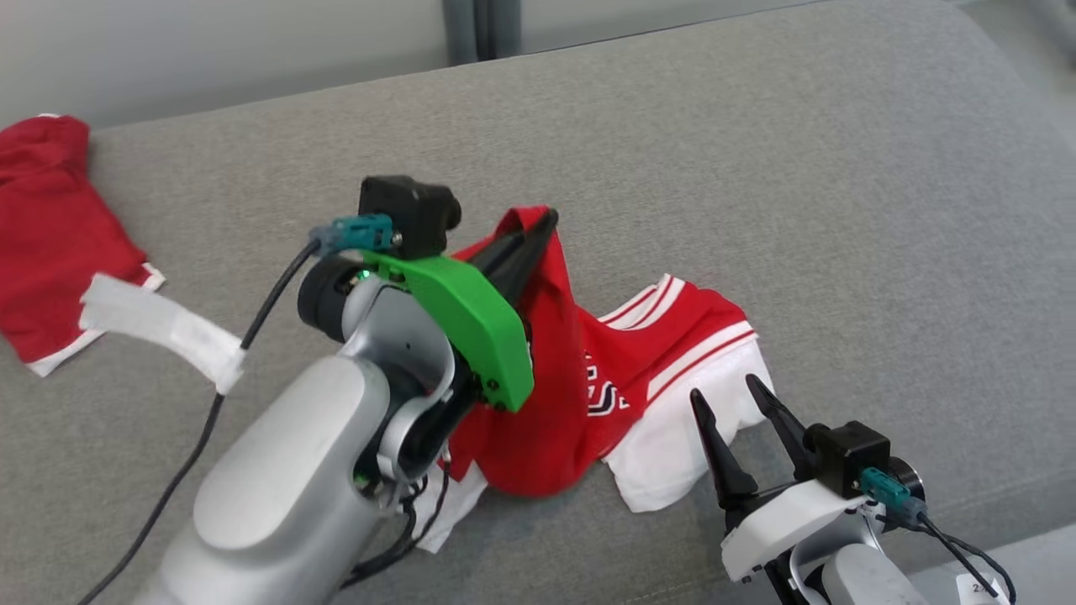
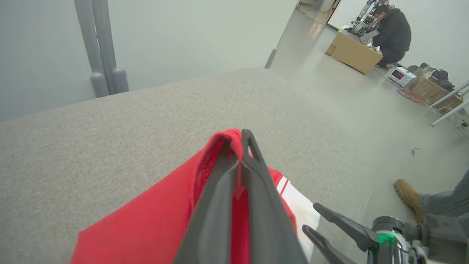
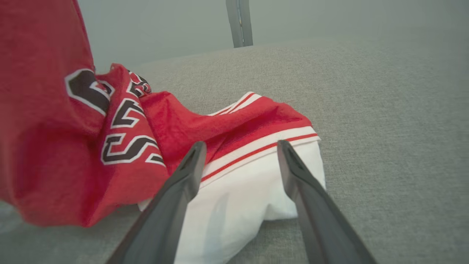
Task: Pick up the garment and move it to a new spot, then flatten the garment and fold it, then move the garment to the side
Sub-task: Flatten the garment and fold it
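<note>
The garment (image 1: pixel 622 370) is a red and white jersey with black lettering, bunched on the grey cushion. My left gripper (image 1: pixel 542 225) is shut on a red fold of it and holds that fold up as a peak above the surface. In the left wrist view the garment's red cloth (image 2: pixel 146 227) is pinched between the dark fingers (image 2: pixel 220 205) of the left gripper (image 2: pixel 240 137). My right gripper (image 1: pixel 727 391) stands open just in front of the garment's white part (image 3: pixel 238 198). In the right wrist view the right gripper (image 3: pixel 240 145) has its fingers apart over that white cloth, with nothing between them.
A second red garment (image 1: pixel 50 235) with a white strip lies at the far left of the cushion (image 1: pixel 756 168). The cushion's right edge drops to the floor, where a person's boot (image 2: pixel 406 192) stands. Another person (image 2: pixel 392 31) crouches by a cardboard box far off.
</note>
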`<state>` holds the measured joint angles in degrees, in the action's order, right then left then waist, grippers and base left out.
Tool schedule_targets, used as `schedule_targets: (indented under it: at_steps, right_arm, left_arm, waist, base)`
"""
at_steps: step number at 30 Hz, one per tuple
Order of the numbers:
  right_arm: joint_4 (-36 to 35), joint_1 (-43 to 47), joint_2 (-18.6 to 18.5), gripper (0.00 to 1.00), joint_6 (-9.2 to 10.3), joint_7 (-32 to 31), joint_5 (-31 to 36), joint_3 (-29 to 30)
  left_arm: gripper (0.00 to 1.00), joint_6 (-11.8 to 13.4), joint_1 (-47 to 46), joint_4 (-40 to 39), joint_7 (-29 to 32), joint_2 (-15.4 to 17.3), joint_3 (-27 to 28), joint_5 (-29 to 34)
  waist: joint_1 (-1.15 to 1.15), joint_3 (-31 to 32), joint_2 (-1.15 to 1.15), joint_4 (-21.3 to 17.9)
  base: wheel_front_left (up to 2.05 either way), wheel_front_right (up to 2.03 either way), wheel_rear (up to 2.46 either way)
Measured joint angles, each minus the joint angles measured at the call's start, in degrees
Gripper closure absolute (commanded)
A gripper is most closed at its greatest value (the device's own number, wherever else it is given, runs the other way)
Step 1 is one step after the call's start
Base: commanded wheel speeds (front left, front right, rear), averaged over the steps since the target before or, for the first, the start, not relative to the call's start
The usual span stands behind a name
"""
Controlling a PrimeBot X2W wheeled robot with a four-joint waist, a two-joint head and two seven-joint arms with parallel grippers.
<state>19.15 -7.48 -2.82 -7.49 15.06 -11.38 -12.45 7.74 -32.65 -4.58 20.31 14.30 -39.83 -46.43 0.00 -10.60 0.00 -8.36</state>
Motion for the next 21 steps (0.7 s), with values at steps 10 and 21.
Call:
schedule_targets:
  at_steps: [10, 21]
  right_arm:
    - [0.2, -0.9, -0.1, 0.0, 0.0, 0.0, -3.8, -3.7]
    - [-0.3, 0.2, -0.1, 0.0, 0.0, 0.0, -5.5, -2.3]
  left_arm:
    - [1.0, -0.5, -14.6, 28.2, -9.1, -4.6, 0.8, 7.5]
    - [0.0, -7.4, -19.1, 50.2, -15.0, -3.8, -4.9, 13.5]
  waist:
    - [0.0, -2.2, 0.0, -11.7]
    - [0.0, -5.5, 0.0, -21.5]
  base:
    - [0.0, 0.0, 0.0]
    - [0.0, 0.0, 0.0]
